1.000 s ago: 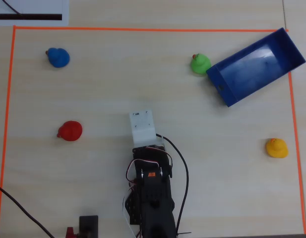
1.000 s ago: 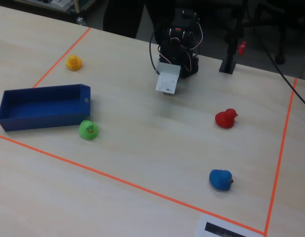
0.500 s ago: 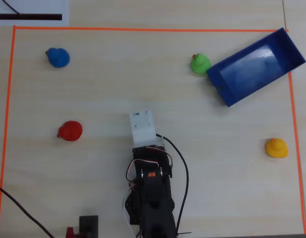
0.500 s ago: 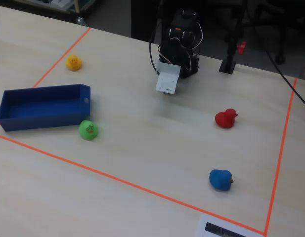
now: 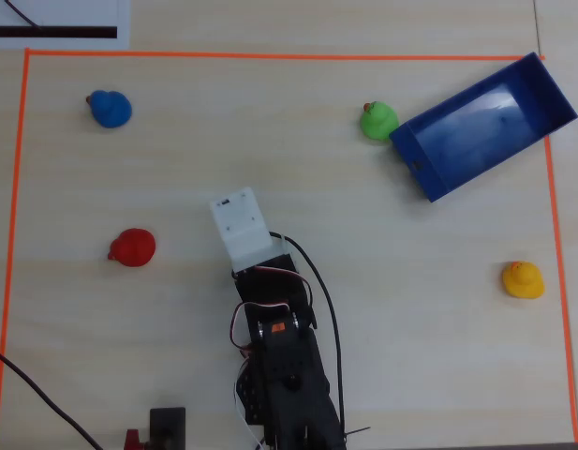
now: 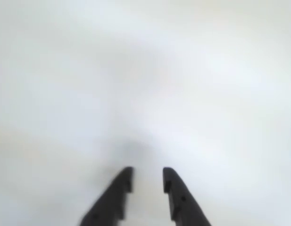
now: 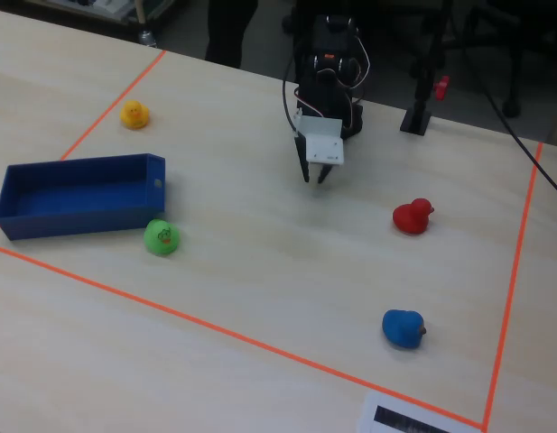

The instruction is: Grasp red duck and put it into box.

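The red duck (image 5: 132, 247) sits on the pale wooden table, left of the arm in the overhead view and right of it in the fixed view (image 7: 413, 217). The dark blue box (image 5: 499, 161) lies open-topped and empty at the top right overhead, at the left in the fixed view (image 7: 79, 219). My gripper (image 7: 312, 178) points down at bare table near the middle, well apart from the duck. In the wrist view its black fingers (image 6: 147, 176) stand slightly apart with nothing between them. Overhead, the white wrist housing (image 5: 240, 222) hides the fingertips.
A green duck (image 5: 378, 121) sits against the box's near corner. A blue duck (image 5: 111, 109) is at the top left and a yellow duck (image 5: 523, 279) at the right. Orange tape (image 5: 17, 234) frames the work area. A black post (image 7: 418, 113) stands beside the arm's base.
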Robot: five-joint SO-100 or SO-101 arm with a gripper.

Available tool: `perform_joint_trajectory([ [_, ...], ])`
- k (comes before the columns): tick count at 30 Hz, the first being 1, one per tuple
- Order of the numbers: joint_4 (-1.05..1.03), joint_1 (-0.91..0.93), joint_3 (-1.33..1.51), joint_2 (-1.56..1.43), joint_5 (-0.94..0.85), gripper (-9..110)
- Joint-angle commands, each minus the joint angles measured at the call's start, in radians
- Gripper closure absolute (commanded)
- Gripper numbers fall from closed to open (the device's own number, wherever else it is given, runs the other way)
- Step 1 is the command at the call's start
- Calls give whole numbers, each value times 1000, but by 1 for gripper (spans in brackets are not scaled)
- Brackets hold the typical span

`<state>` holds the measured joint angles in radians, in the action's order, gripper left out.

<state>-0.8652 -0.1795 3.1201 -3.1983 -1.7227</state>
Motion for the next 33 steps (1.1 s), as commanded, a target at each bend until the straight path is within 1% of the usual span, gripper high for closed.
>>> perform_joint_trajectory([
  [1, 195, -81, -69, 206, -18, 90],
  [3, 278, -129, -84, 265, -37, 89],
  [6, 284, -210, -94, 278, -55, 88],
  [7, 259, -241, -98, 276, -60, 86],
  [9, 210, -301, -106, 284, -78, 72],
  [13, 181, -383, -98, 296, -95, 63],
  [16, 221, -397, -71, 310, -144, 59],
  [19, 307, -414, -69, 367, -160, 58],
  [24, 528, -459, -121, 546, -144, 58],
  [27, 580, -472, -186, 647, -114, 61],
  [33, 718, -522, -285, 842, -43, 59],
])
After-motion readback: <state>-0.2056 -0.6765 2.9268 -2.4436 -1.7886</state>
